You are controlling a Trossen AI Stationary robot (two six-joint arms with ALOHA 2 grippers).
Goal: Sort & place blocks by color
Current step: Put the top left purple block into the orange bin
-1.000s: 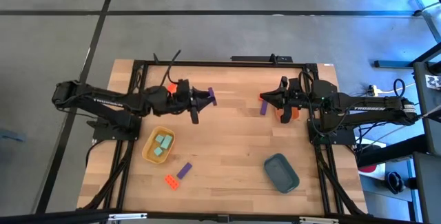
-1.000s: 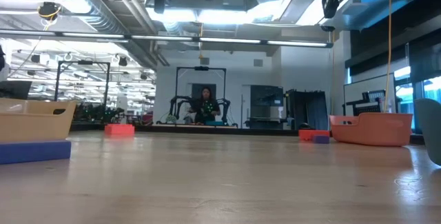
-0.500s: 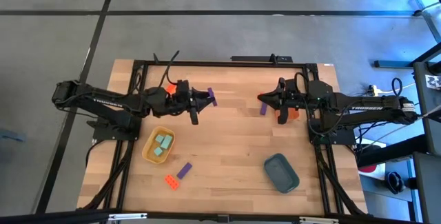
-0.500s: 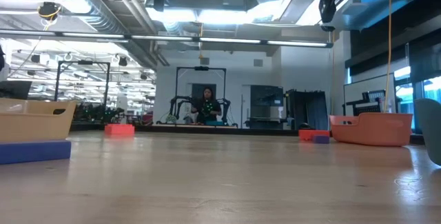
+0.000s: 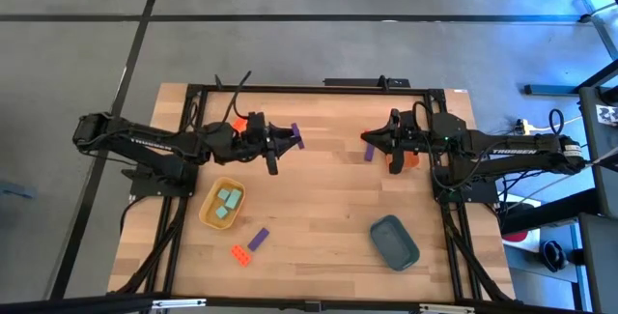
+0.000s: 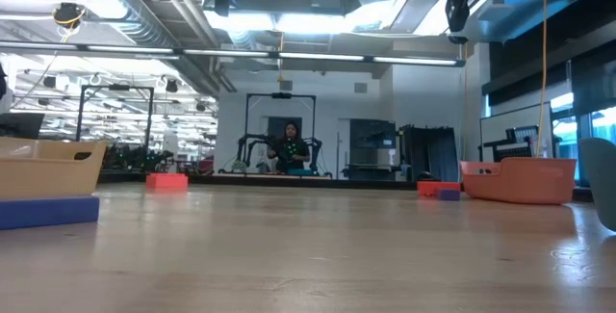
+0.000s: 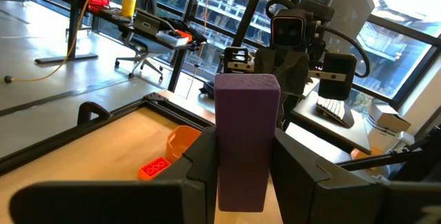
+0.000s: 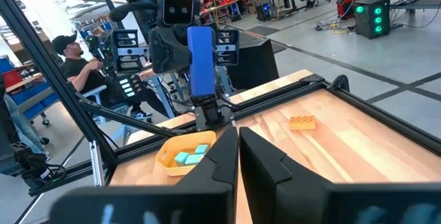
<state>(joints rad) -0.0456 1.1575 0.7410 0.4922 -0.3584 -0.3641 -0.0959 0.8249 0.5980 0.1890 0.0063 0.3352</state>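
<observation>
The sorting is under way but far from finished. Three pale teal blocks (image 5: pixel 226 203) already lie in the yellow tray (image 5: pixel 209 214) near the left side of the table, and no other block shows inside a tray: the dark teal tray (image 5: pixel 395 241) toward the right front looks empty, and the orange tray (image 5: pixel 412 157) sits under the right arm, its contents hidden from above. The left gripper (image 5: pixel 291 136) hangs over the far middle of the table with its fingers clamped on an upright purple block (image 7: pixel 247 140), which stands between the two dark pads in the left wrist view. The right gripper (image 5: pixel 369 139) faces it from the other side, its fingers pressed together with nothing between them; another purple block (image 5: pixel 369 150) shows just beside its tip in the high view, and whether that block lies on the wood or touches the fingers cannot be told. Still loose on the table are a purple block (image 5: pixel 257 239) and a red-orange block (image 5: pixel 238 254) near the front, just beside each other, and a red-orange block (image 5: pixel 237 125) at the far edge by the left arm. So the held purple block needs a tray, and the loose purple and red-orange blocks remain to be gathered by colour
</observation>
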